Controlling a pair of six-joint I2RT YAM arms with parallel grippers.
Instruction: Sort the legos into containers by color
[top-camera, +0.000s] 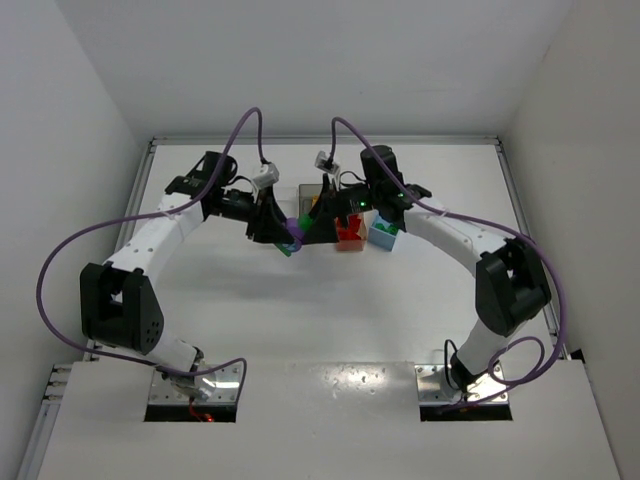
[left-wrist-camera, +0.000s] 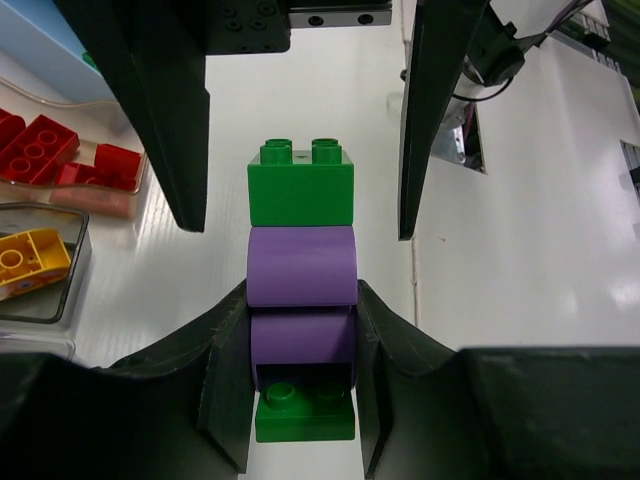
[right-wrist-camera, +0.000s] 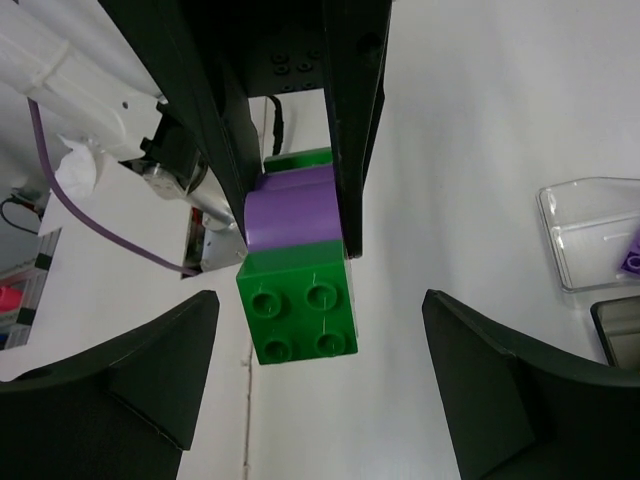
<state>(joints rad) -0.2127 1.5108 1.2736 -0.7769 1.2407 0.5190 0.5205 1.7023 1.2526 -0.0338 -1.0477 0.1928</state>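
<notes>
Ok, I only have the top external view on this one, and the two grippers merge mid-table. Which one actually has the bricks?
Observer: The left gripper. Its wrist view shows its fingers clamped on the purple middle of a stack with green at both ends.
Operator: And the right one?
Observer: The right gripper is open; its fingers stand clear on either side of the stack's end green brick.
Operator: Any purple sorted already?
Observer: The right wrist view shows a purple piece inside the clear bin, cut off by the frame edge.
</notes>
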